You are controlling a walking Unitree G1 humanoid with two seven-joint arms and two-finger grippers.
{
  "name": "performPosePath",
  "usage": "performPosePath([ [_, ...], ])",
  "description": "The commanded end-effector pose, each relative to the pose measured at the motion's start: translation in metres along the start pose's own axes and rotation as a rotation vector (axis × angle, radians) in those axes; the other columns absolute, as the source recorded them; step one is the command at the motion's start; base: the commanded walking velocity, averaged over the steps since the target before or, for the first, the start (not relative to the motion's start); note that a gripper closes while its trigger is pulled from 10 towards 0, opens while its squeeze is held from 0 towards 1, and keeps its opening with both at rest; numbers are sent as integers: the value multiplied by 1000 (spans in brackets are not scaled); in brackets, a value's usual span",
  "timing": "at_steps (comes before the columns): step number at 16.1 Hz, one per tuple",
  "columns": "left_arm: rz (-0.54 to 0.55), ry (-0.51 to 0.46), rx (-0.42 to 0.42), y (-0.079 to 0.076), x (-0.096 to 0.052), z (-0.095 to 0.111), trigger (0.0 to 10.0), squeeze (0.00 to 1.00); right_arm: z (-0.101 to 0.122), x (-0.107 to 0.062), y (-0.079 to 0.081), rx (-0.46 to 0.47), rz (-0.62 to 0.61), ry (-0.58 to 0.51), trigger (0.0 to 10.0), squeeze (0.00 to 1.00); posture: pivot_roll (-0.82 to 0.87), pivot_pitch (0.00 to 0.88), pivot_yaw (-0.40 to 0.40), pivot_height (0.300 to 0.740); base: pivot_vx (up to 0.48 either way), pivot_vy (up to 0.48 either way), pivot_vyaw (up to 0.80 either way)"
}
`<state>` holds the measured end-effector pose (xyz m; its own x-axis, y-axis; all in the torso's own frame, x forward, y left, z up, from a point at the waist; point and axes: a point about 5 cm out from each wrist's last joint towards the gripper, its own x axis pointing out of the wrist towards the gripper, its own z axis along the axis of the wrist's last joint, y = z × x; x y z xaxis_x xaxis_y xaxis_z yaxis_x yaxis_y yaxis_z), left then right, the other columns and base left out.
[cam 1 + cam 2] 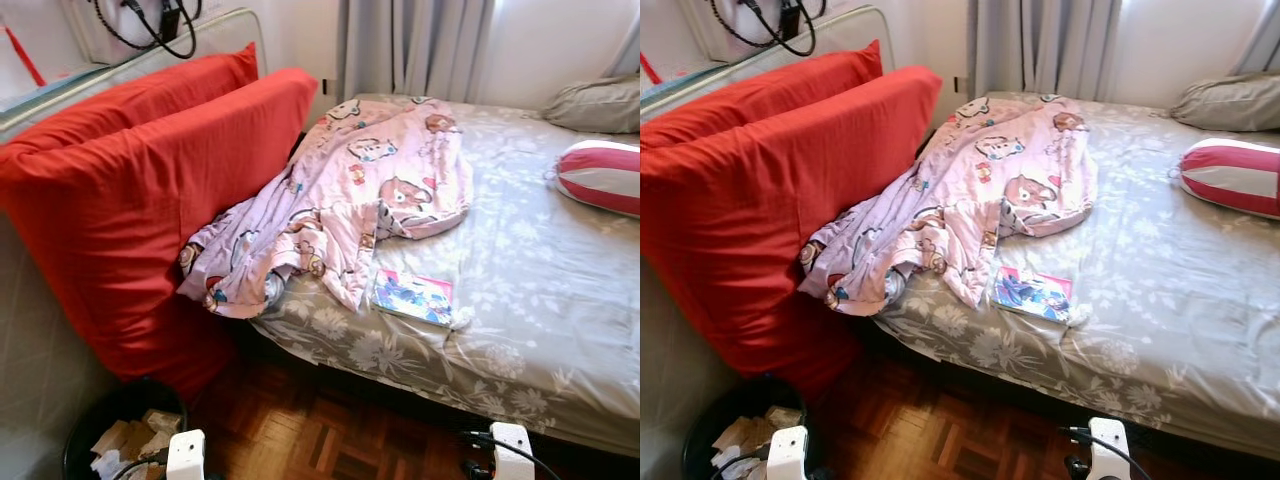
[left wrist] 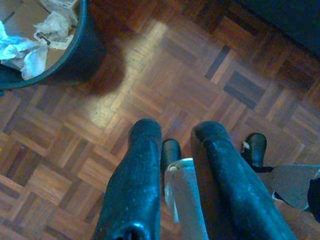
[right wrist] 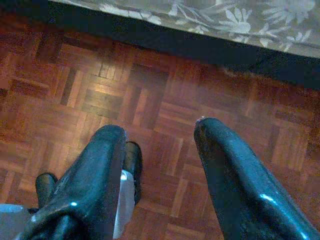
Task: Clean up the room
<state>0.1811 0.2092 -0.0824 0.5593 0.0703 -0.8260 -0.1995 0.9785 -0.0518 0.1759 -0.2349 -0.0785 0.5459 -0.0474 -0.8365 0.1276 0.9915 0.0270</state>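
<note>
A crumpled pink cartoon-print blanket [image 1: 340,200] lies over the near left corner of the bed [image 1: 540,300] and hangs off its edge. Beside it on the grey floral sheet rests a colourful flat book [image 1: 412,297]. A black waste bin [image 1: 150,388] with crumpled paper stands on the floor at my lower left, and its wall [image 2: 85,55] is also in the left wrist view. My left gripper [image 2: 177,132] hangs over the parquet, open by a narrow gap and holding nothing. My right gripper [image 3: 160,130] hangs open and holding nothing above the floor near the bed's edge.
Two big red cushions [image 1: 170,190] lean against the left wall beside the bed. A red-and-white striped pillow [image 1: 603,176] and a grey pillow [image 1: 595,105] lie at the far right. Grey curtains [image 1: 415,45] hang behind. Black cables [image 1: 150,25] dangle top left.
</note>
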Motion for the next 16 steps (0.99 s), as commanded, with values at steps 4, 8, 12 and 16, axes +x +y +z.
performPosePath([
  [4, 7, 4, -12, 2, 0, -1, 10000, 0, 1, 0, 0, -5, -4, -1, 10000, 0, -25, 0, 43, 740, 265, 0, 0],
  [8, 10, 3, -16, 3, 0, -1, 10000, 0, 2, 0, 0, -4, -6, -2, 10000, 0, -27, 0, 44, 740, 283, 0, 0],
  [12, 9, 2, -17, 3, 0, 0, 10000, 0, 2, 0, 0, 1, -9, -6, 10000, 0, -27, 0, 44, 740, 291, 0, 0],
  [16, 9, 0, -18, 3, 0, 0, 10000, 0, 2, 0, -1, -22, -16, 11, 10000, 0, -26, 0, 43, 740, 292, 0, -377],
])
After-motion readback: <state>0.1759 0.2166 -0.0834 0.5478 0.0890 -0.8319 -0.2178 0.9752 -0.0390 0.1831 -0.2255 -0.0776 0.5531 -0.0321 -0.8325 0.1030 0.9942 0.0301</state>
